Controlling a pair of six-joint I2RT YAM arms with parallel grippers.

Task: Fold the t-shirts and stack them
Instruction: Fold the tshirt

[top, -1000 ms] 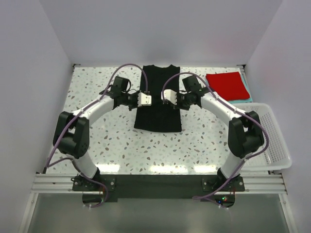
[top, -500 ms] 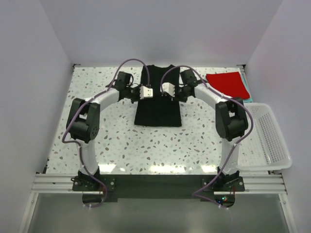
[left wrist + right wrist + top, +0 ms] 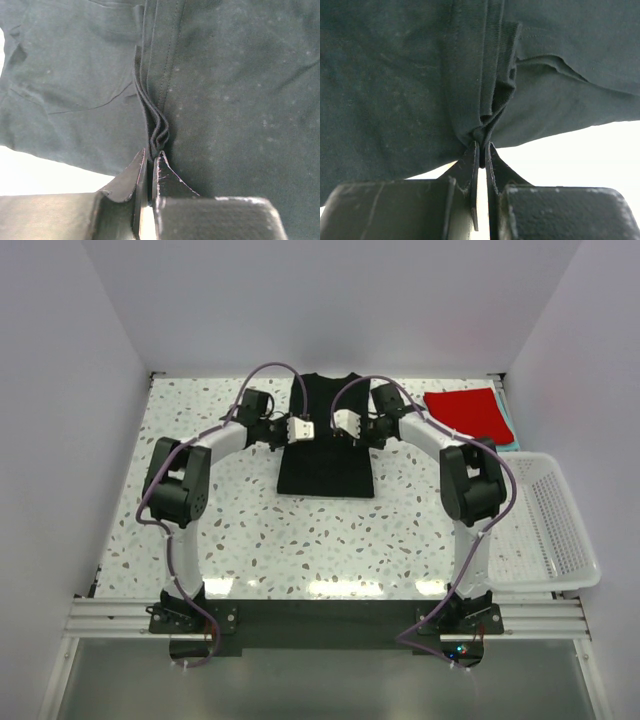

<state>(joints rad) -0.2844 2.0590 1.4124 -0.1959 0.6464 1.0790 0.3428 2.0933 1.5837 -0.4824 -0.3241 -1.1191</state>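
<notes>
black t-shirt (image 3: 325, 470) — bunched folds clenched by left end effector (image 3: 151, 156) and right end effector (image 3: 482, 148).

The black t-shirt (image 3: 325, 470) lies near the red t-shirt (image 3: 465, 414).

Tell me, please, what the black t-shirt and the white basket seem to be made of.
The black t-shirt looks like soft, matte knit cloth, perhaps cotton: it gathers into thin pleats and shows stitched seams. The white basket is probably stiff plastic: its walls and floor are a fine regular mesh.
</notes>
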